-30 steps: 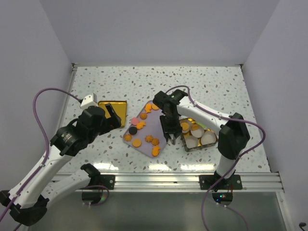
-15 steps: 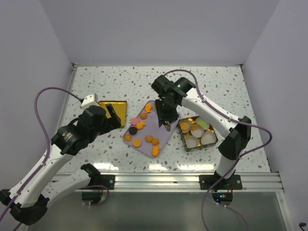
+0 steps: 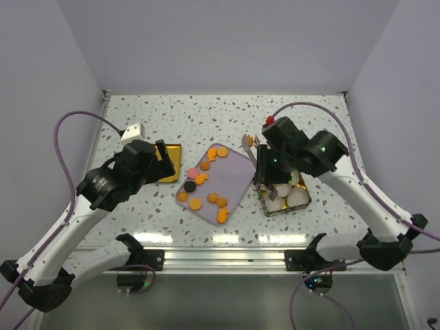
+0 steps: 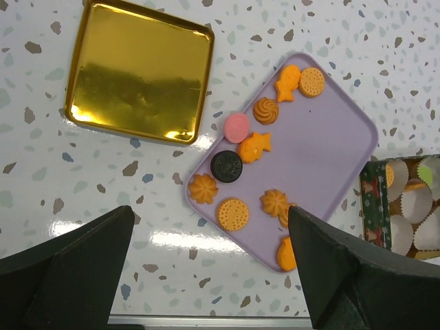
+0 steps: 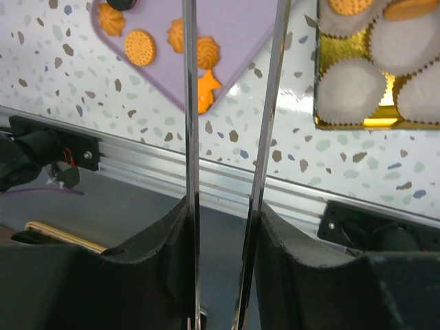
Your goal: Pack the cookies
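Several cookies (image 3: 199, 182) (image 4: 234, 214), mostly orange plus one pink and one black, lie on a purple tray (image 3: 237, 172) (image 4: 330, 144). To its right stands a tin box (image 3: 302, 201) (image 4: 375, 206) (image 5: 357, 122) of white paper cups, some holding a cookie (image 5: 350, 5). My right gripper (image 3: 265, 168) (image 5: 223, 206) hangs over the box's left edge, shut on metal tongs (image 5: 189, 103). The tong tips run out of the right wrist view, so I cannot tell if they hold a cookie. My left gripper (image 3: 163, 163) (image 4: 210, 227) is open above the table, left of the tray.
A gold lid (image 3: 172, 152) (image 4: 141, 72) lies flat left of the tray, partly under my left arm in the top view. The aluminium rail (image 3: 227, 258) (image 5: 206, 179) runs along the table's near edge. White walls close in the sides and back.
My right arm has swung from above the tray's right side over to the box's left edge, still gripping the tongs. The left arm shifted slightly back.
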Robot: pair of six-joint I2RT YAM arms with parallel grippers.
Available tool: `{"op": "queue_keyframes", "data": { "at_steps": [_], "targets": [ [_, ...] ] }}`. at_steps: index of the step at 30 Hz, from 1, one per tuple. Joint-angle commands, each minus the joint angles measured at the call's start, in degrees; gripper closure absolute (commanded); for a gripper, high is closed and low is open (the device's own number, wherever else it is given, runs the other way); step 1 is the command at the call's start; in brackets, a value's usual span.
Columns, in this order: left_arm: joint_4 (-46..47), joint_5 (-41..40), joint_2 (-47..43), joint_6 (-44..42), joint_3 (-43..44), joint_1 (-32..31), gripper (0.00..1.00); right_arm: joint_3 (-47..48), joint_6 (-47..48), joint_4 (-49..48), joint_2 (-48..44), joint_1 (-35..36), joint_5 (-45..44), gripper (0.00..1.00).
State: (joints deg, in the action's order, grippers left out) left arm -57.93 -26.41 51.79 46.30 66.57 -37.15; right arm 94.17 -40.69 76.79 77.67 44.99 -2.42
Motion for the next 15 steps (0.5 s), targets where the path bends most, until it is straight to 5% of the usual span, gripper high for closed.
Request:
{"op": "queue_keyframes", "data": {
  "at_steps": [1, 15],
  "targets": [
    [1.8, -0.7, 2.0, -2.8, 3.4, 0.4, 0.00, -6.9, -4.3, 14.0, -7.9, -0.4, -1.9, 0.67],
    [4.0, 1.8, 4.2, -2.7, 3.0, 0.5, 0.00, -26.2, -10.9, 14.0, -24.7, -0.4, -0.8, 0.67]
  ]
}}
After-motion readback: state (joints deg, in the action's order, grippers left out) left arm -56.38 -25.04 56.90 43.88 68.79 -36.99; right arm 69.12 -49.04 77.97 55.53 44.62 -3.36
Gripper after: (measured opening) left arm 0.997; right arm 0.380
